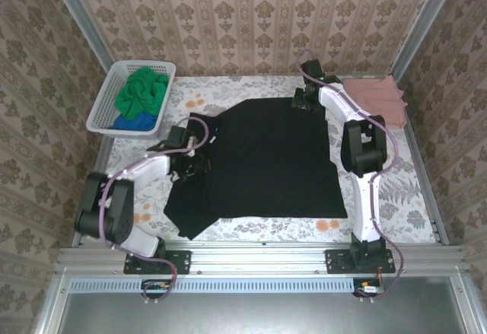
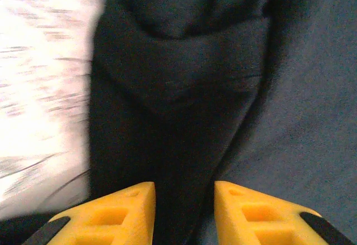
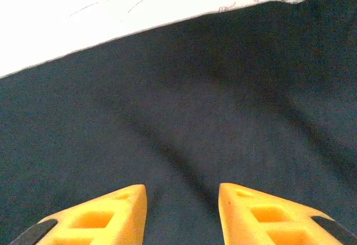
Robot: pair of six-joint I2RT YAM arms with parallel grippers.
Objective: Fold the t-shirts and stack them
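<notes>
Floral-patterned table (image 1: 403,197), patterned wallpaper on three sides. Left gripper (image 2: 184,200): jaws parted, nothing clamped, set low over a bunched fold (image 2: 178,72) at the left edge of the black t-shirt (image 1: 266,159); motion blur is noted on the table cloth in the left wrist view. Right gripper (image 3: 181,206): jaws likewise parted and empty, held over the shirt's far right corner, just inside its far hem. The black shirt is spread across the table centre, mostly flat, its near left part rumpled and doubled over. Further out, a salmon pink t-shirt (image 1: 373,90) is lying at the far right corner; green (image 1: 144,90) and blue (image 1: 133,123) t-shirts are heaped in the white basket (image 1: 103,109) at far left. Step judged: flattening the black shirt before its first fold. Next move judged to require the left jaws to be closed on the bunched cloth and that cloth drawn outward.
</notes>
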